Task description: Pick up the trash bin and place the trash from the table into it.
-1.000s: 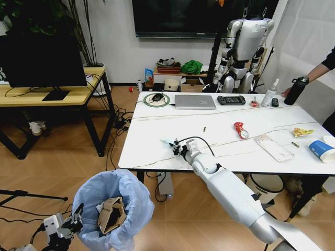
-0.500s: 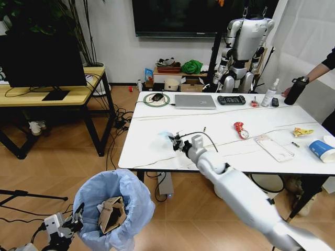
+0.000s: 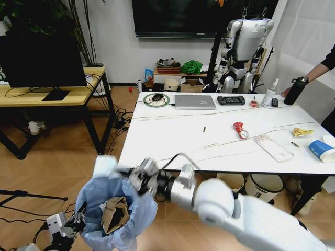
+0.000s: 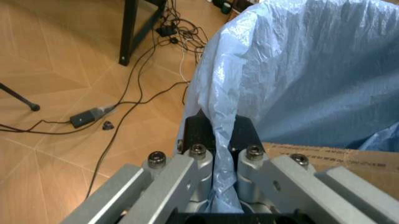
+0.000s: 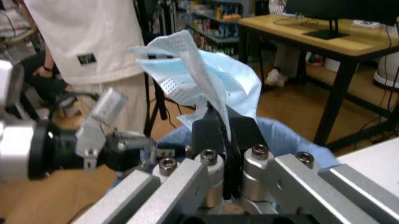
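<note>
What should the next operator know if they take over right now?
Left hand: shut on the bin's blue bag, holding the trash bin low beside the table.
Right hand: shut on a light-blue face mask, above the bin's mouth.
Done: cardboard is in the bin.
Left: drop the mask; then the red wrapper, yellow wrapper, clear plastic sheet and paper cup on the table.

Glossy white right arm, black cable, silver screwed right gripper frame.
</note>
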Robot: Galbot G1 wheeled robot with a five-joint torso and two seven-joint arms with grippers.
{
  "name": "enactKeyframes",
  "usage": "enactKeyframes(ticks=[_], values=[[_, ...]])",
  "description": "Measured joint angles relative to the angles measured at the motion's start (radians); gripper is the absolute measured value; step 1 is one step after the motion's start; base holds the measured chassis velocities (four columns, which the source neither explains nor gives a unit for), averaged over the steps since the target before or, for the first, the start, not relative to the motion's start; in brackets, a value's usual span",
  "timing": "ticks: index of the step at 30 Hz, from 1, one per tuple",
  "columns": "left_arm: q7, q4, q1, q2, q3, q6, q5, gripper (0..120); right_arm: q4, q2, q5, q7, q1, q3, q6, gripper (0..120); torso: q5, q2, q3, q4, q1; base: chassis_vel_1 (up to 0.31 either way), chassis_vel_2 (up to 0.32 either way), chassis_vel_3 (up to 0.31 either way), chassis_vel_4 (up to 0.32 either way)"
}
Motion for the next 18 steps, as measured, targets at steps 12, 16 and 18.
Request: enactKeyframes(ticks=[12,16,18], values=[[-0.001,-0.026,0.003,-0.01,0.01,0.001,0.014,0,-0.033,-0.02,-0.089,0.005,-0.047,-0.007,0.001,38,0.0002,0.0,0.0,-0.0001,0.0,0.0,0.0,0.0,0.0],[-0.002,-0.025,-0.001,-0.009,0.009,0.001,0.015,0,-0.012,-0.048,-0.093,0.006,-0.067,0.007,0.003,53,0.0001,0.0,0.0,-0.0001,0.0,0.0,0.0,0.0,0.0],[-0.002,-0.023,-0.002,-0.008,0.008,0.001,0.015,0,-0.006,-0.053,-0.093,0.006,-0.072,0.012,0.005,56,0.0,0.0,0.0,-0.0002,0.0,0.0,0.0,0.0,0.0]])
